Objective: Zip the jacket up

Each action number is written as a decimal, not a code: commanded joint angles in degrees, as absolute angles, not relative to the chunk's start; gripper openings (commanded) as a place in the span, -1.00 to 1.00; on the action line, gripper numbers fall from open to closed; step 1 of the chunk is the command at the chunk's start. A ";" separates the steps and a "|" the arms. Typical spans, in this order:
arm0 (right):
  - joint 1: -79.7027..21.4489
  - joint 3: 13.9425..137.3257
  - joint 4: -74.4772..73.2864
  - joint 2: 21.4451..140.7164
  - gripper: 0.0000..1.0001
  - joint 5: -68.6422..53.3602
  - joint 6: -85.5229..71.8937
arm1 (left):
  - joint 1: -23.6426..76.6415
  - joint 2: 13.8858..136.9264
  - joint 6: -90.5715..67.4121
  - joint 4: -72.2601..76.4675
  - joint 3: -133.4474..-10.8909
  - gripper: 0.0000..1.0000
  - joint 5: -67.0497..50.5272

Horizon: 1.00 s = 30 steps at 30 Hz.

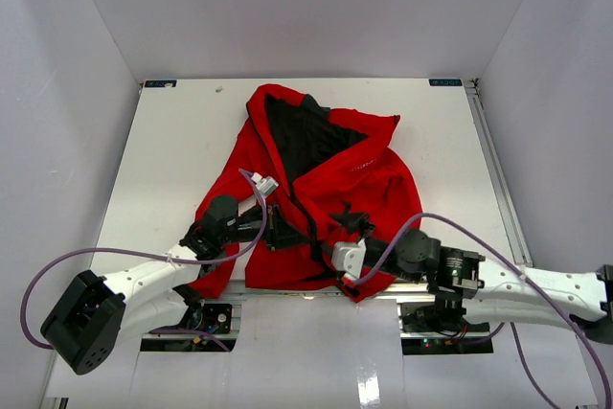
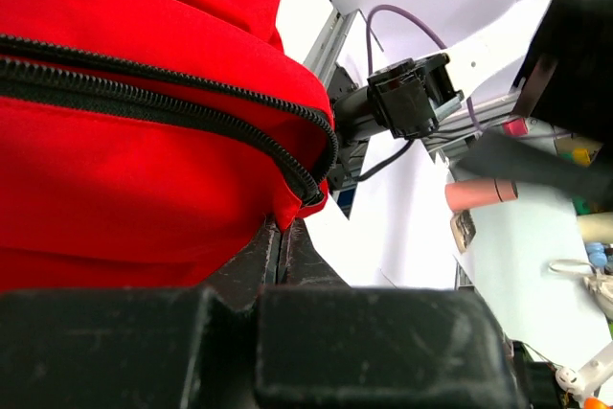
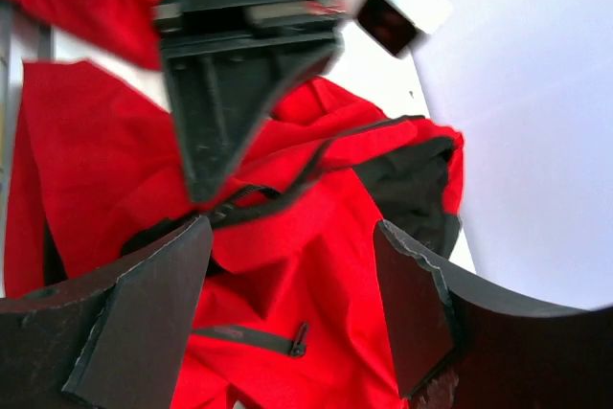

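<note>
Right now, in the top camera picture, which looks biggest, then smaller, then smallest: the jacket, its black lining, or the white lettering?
Largest: jacket.
Middle: black lining.
Smallest: white lettering, barely a speck.

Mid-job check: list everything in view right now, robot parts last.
large bright red fabric jacket: one, red with black lining, crumpled mid-table.
dark front zipper: one, black, along the jacket's front edge.
white table: one, white, under the jacket.
purple cables: two, purple, one trailing from each arm.
left end effector: one, black, shut on the jacket's hem by the zipper's end.
right end effector: one, black, open above the jacket, holding nothing.
</note>
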State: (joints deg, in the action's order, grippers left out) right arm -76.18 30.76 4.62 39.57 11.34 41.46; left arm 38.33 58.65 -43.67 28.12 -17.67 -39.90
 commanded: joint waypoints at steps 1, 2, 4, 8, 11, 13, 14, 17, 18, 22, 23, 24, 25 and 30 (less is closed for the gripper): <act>-85.74 26.72 14.86 43.87 0.48 26.73 50.10 | 38.14 57.21 -45.02 29.77 -16.80 -1.00 -42.01; -87.57 25.43 17.04 44.46 0.48 28.60 51.40 | 38.14 56.86 -45.02 29.66 -16.74 -1.00 -41.91; -90.96 22.93 21.49 45.64 0.47 32.46 54.20 | 38.14 56.17 -45.09 29.53 -16.61 -1.00 -41.66; -95.03 19.77 29.32 49.56 0.44 39.44 62.78 | 38.13 56.05 -45.16 29.37 -16.70 -1.00 -41.65; -96.52 18.04 34.11 52.47 0.43 41.98 66.54 | 38.14 56.16 -45.10 29.28 -16.97 -1.00 -41.84; -97.03 16.71 37.76 52.91 0.43 41.75 68.54 | 38.06 56.07 -45.26 29.44 -17.05 -1.00 -41.92; -97.10 16.70 37.86 53.20 0.43 41.82 68.84 | 38.06 56.00 -45.26 29.44 -17.05 -1.00 -41.92; -97.21 15.21 42.01 55.03 0.42 42.93 71.53 | 37.98 56.07 -45.66 30.00 -16.89 -1.00 -42.17; -97.21 14.55 44.21 55.86 0.42 43.15 72.55 | 37.97 56.07 -45.70 30.10 -16.79 -1.00 -42.23; -97.21 14.02 46.69 57.84 0.42 43.30 73.19 | 37.94 56.01 -45.70 30.41 -16.59 -1.00 -42.34; -97.21 14.10 46.73 58.25 0.41 43.27 73.41 | 37.91 56.05 -45.70 30.41 -16.55 -1.00 -42.30; -97.21 14.17 46.94 58.64 0.41 43.22 73.56 | 37.90 56.10 -45.70 30.41 -16.52 -1.00 -42.28; -97.21 14.24 47.45 58.97 0.41 43.15 73.57 | 37.97 56.16 -45.70 30.41 -16.52 -1.00 -42.28; -96.96 14.17 47.90 59.50 0.40 42.37 73.72 | 37.97 56.13 -46.14 30.90 -16.47 -1.00 -42.80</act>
State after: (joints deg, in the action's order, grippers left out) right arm -96.79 14.13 42.36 59.24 41.88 72.77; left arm 38.06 57.14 -45.46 28.83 -17.19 -41.08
